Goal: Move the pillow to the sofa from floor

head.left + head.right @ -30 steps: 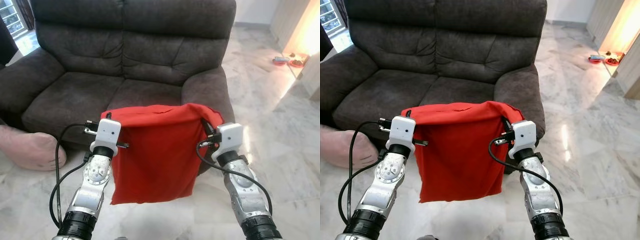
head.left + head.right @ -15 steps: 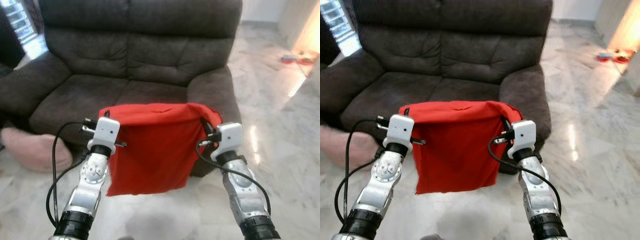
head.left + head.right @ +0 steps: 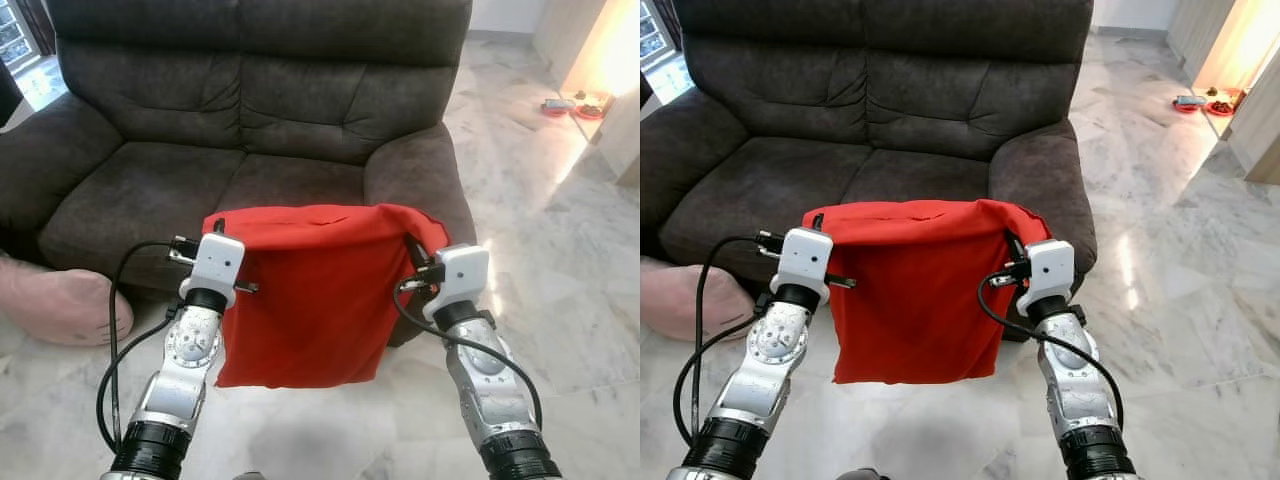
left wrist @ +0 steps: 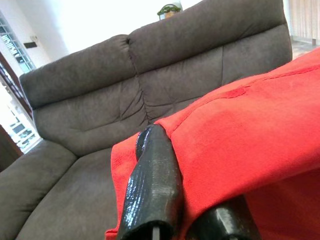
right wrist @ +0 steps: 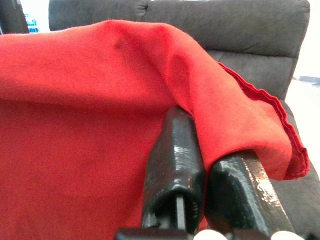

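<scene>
No legible text, labels, brands, numbers or signs on anything here.

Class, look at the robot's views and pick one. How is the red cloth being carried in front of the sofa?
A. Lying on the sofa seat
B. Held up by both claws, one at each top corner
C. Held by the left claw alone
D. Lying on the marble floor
B: the red cloth hangs between the left claw and the right claw, each pinching a top corner, short of the sofa.

Both arms are silver metal with round machined joint discs and ribbed black collars lower down. Each has a boxy white wrist housing behind glossy black fingers [image 4: 152, 200], and loose black cables loop off the housings.
</scene>
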Available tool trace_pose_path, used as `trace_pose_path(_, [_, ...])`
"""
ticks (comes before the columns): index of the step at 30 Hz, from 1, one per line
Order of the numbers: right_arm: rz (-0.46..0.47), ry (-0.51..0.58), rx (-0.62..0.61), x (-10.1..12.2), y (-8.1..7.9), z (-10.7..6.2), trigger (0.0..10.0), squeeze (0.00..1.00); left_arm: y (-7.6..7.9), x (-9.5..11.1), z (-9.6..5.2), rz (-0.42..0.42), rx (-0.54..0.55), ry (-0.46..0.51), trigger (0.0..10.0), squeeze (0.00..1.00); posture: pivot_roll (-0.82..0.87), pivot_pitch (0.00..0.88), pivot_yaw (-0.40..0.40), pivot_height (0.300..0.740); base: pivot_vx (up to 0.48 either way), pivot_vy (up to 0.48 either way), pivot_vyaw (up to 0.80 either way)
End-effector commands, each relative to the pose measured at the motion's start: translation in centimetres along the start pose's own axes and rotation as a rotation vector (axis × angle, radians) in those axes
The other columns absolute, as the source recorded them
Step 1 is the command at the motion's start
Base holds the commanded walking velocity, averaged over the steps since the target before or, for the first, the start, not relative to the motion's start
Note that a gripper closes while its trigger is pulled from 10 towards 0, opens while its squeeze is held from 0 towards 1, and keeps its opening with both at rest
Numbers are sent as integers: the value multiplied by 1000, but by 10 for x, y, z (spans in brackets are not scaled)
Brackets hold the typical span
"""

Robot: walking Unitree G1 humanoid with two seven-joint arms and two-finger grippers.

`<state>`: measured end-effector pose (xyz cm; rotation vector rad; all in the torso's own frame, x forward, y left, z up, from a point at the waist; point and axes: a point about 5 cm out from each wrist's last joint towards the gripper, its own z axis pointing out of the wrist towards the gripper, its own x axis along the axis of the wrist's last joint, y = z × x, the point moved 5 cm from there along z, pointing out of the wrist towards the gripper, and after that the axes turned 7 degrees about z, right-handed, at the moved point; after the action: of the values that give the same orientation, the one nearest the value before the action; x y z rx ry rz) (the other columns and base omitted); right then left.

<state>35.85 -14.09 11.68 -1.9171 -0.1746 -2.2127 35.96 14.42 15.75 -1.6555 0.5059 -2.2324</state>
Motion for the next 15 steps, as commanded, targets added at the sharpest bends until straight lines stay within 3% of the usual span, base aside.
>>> trace_pose_path(1, [-15,88,10,24,-1,7,10000,0,-14,31,8,7,56,116,10000,0,135,25,-32,740,255,0,0])
trace_pose_path(15, [-18,112,16,30,-3,8,10000,0,-15,34,8,8,61,123,10000,0,135,17,-30,740,324,0,0])
